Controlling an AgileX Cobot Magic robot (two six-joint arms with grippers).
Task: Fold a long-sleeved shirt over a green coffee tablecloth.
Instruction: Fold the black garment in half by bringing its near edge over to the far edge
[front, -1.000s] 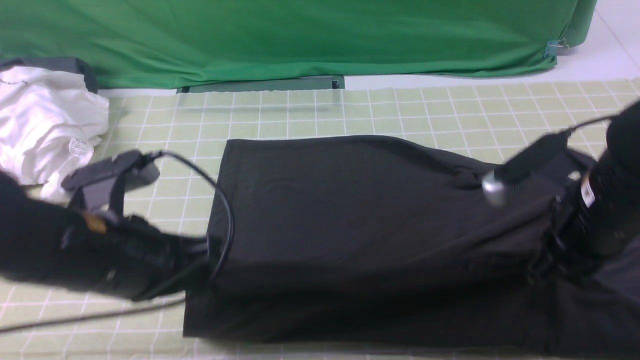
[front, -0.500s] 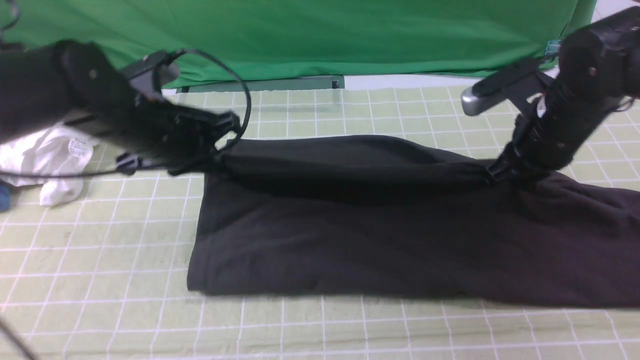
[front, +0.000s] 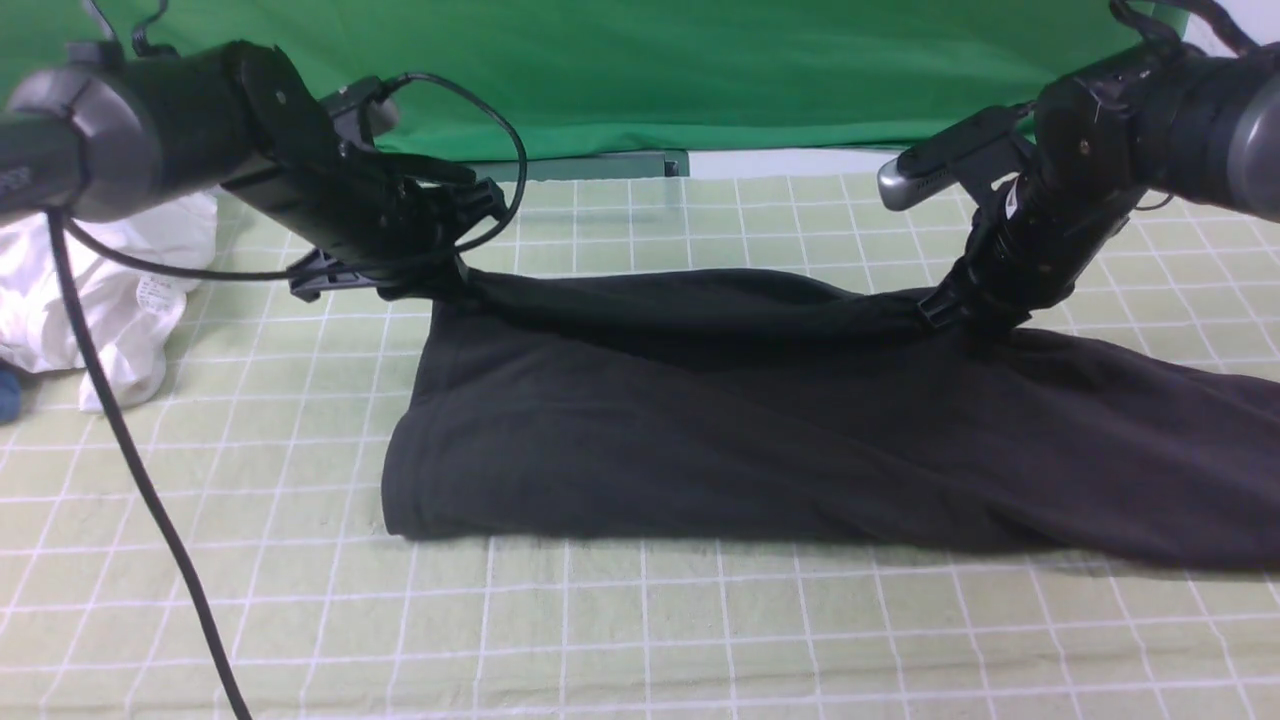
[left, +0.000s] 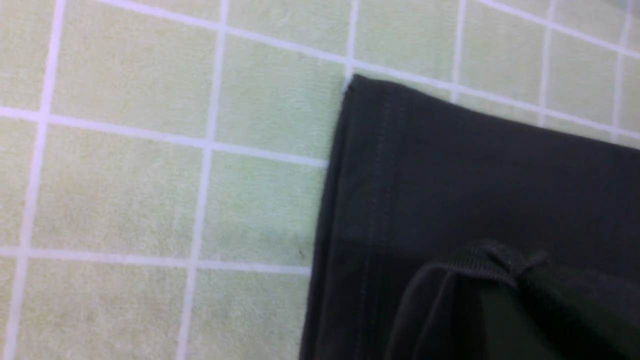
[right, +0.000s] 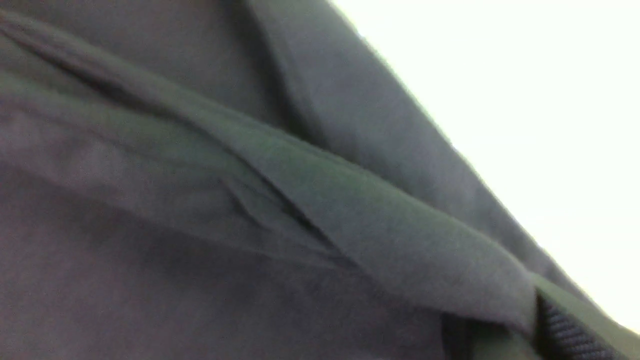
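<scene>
Both arms swung the long-sleeved shirt (front: 700, 430) backward. Left end effector (front: 448, 286) and right end effector (front: 942, 308) clamped its edge.

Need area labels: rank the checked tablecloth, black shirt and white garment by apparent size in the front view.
Largest: green coffee tablecloth.
Then the long-sleeved shirt.
Smallest: white garment, partly cut off by the frame edge.

A black long-sleeved shirt (front: 700, 440) lies doubled over across the middle of the frame, running off the right edge; its far edge is raised at both ends; beneath it a pale green tablecloth (front: 640, 640), white-gridded, lies flat.
</scene>
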